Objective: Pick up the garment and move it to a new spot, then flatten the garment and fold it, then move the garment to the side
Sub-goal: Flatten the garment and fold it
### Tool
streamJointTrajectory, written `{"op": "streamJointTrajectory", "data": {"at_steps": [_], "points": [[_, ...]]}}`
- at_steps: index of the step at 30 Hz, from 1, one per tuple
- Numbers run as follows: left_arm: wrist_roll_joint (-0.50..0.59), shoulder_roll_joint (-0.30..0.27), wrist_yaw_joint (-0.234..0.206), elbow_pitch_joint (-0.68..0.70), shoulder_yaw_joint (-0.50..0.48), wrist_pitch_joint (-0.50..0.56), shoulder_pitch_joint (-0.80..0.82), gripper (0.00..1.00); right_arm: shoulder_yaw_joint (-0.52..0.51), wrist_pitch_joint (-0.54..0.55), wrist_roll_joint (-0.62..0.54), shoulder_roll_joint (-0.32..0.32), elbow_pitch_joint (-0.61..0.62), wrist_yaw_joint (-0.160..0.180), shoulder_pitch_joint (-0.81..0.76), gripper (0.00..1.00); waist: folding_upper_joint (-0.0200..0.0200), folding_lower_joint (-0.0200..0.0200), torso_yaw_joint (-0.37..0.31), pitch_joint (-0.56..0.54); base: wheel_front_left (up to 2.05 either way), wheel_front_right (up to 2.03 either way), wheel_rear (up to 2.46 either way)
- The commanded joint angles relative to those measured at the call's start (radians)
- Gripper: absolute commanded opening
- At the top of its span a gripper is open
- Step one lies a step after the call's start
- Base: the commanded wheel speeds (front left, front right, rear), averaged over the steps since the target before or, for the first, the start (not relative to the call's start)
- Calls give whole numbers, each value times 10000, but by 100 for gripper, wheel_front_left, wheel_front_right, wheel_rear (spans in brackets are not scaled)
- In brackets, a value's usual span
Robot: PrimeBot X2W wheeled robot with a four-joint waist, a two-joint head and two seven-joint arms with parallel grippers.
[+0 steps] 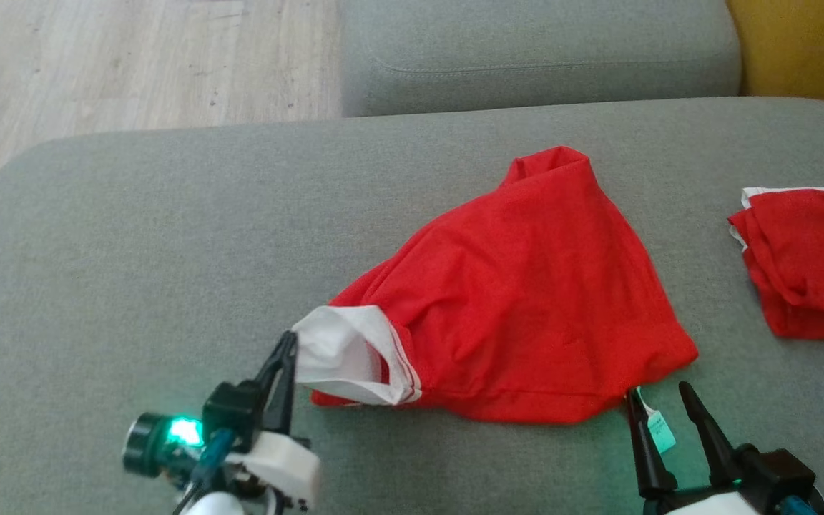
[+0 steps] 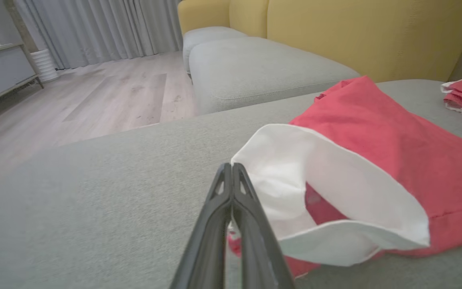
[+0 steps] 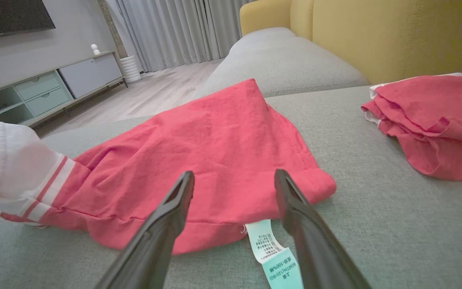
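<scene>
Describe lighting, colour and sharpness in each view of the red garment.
Head view: soft even light, red cloth garment with a white sleeve strongly saturated, green lamp glowing on the left wrist. Left wrist view: colours paler, pinkish; shut left gripper blurs toward the lens. Right wrist view: paler; white and green care label print crisp, open right gripper soft-edged.

Red garment [image 1: 526,286] with a white, red-striped sleeve [image 1: 340,354] on a grey-green cushion [image 1: 133,250]; a mint care label [image 1: 661,433]; mustard-yellow sofa back [image 1: 805,43]; pale wood-grain floor [image 1: 133,57].

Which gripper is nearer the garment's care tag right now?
Right. The right gripper, open, straddles the care tag; the left gripper pinches the white sleeve at the opposite end.
</scene>
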State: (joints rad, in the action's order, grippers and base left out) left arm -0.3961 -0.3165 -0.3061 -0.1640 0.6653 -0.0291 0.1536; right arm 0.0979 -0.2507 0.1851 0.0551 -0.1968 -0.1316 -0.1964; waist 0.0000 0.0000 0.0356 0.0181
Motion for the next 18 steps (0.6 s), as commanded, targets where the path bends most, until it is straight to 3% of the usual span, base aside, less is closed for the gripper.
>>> {"op": "streamJointTrajectory", "data": {"at_steps": [1,9,12,14,16,17,18], "points": [[83,-253,-110,356,-478,-132,178,0,204,-111,47,134,288,9,209,100,0,0,36,-13,0,0,0],[68,-629,-899,930,-795,-182,-802,0,159,-111,-3,142,264,9,204,100,0,0,343,94,0,0,0],[-94,-584,-699,1087,-620,-126,-1005,0,124,-111,-14,149,271,9,237,100,0,0,451,166,0,0,0],[-307,-521,-104,1235,-191,-6,-1121,1,134,-111,-20,171,257,9,284,100,0,0,510,227,0,0,0],[-319,-565,38,1188,-12,157,-1169,40,137,-111,-26,172,247,9,317,100,0,0,528,254,0,0,0],[-314,-564,51,1178,31,185,-1181,49,141,-111,-27,172,242,9,332,100,0,0,532,264,0,0,0],[-338,-539,44,1175,54,216,-1204,88,151,-111,-24,172,239,9,343,100,0,0,532,269,0,0,0]]}}
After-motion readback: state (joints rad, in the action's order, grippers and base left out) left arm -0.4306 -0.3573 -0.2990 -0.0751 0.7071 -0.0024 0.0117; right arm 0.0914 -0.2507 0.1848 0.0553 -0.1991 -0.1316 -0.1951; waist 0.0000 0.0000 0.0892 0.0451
